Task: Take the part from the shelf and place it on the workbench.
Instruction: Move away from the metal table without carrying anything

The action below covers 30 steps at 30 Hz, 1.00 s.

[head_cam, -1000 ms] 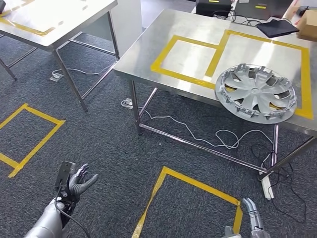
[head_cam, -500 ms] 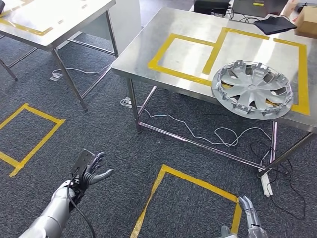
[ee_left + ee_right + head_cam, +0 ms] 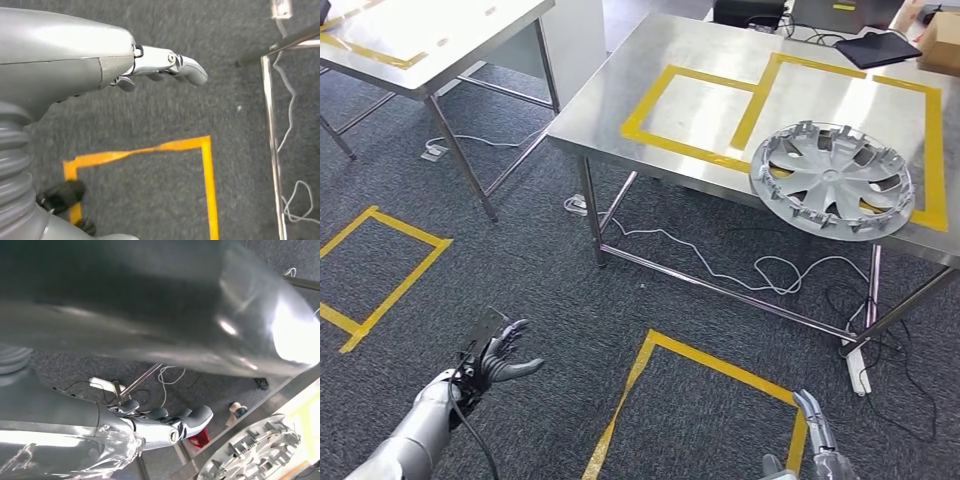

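Left hand [image 3: 497, 352] empty, fingers apart

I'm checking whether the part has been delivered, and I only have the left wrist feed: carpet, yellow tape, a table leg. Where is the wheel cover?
Observer: The silver wheel cover lies on the steel workbench, near its front edge and across a line of yellow tape.
Operator: Is the right hand holding anything?
Observer: No. The right hand hangs low over the carpet, its fingers straight and empty.
Operator: How does my left hand look from above?
Observer: The left hand holds nothing. Its fingers are apart, and it is over the carpet to the left of the floor tape square.
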Motion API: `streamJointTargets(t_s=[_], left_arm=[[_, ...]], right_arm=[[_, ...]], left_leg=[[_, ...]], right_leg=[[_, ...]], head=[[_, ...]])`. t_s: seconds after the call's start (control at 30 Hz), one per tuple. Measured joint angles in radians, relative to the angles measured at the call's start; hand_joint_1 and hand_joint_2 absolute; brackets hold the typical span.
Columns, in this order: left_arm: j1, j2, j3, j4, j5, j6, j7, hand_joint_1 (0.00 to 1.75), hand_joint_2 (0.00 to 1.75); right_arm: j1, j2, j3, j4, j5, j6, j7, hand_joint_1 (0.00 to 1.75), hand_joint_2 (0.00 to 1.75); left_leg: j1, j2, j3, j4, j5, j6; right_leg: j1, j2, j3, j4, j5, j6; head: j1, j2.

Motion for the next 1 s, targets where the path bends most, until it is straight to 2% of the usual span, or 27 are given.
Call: streamJointTargets(t_s=[0.17,0.4,0.57,0.83,0.97,1.0], left_arm=[[0.013,0.039,0.002,0.057,-0.028,0.045,0.103,0.0,1.75],[0.081,0.095,0.005,0.139,-0.059,0.076,0.175,0.0,1.75],[0.106,0.119,0.004,0.166,-0.098,0.081,0.186,0.0,1.75],[0.093,0.125,-0.01,0.172,-0.137,0.084,0.186,0.0,1.75],[0.087,0.126,-0.021,0.173,-0.163,0.084,0.177,0.0,0.0],[0.083,0.126,-0.022,0.173,-0.17,0.084,0.175,0.0,0.0]], right_arm=[[-0.01,-0.011,0.005,0.004,-0.015,0.0,-0.006,0.0,0.0],[-0.014,-0.015,0.011,0.011,-0.02,0.0,-0.009,0.0,0.0],[-0.017,-0.017,0.014,0.017,-0.039,0.0,-0.021,0.0,0.0],[-0.033,-0.017,0.018,0.034,-0.049,0.0,-0.032,0.0,0.0],[-0.042,-0.017,0.02,0.041,-0.056,0.0,-0.037,0.0,0.0],[-0.047,-0.017,0.021,0.044,-0.059,0.0,-0.04,0.0,0.0]], left_leg=[[0.0,0.0,-0.001,0.0,0.0,0.0],[0.0,0.0,-0.002,0.0,-0.001,-0.001],[0.0,0.0,-0.002,0.0,-0.002,-0.001],[0.0,0.0,-0.002,0.0,-0.002,-0.001],[0.0,0.0,-0.002,0.0,-0.002,-0.001],[0.0,0.0,-0.002,0.0,-0.002,-0.001]], right_leg=[[0.0,0.001,-0.001,0.0,0.0,-0.001],[0.0,0.001,-0.011,0.0,-0.002,-0.003],[0.0,0.0,-0.013,0.0,-0.002,-0.003],[0.0,0.0,-0.012,0.0,-0.001,-0.003],[0.0,0.0,-0.012,0.0,-0.001,-0.003],[0.0,0.0,-0.012,0.0,-0.001,-0.003]], head=[[0.0,0.0],[0.0,0.0],[0.0,0.0],[0.0,0.0],[0.0,0.0],[0.0,0.0]])
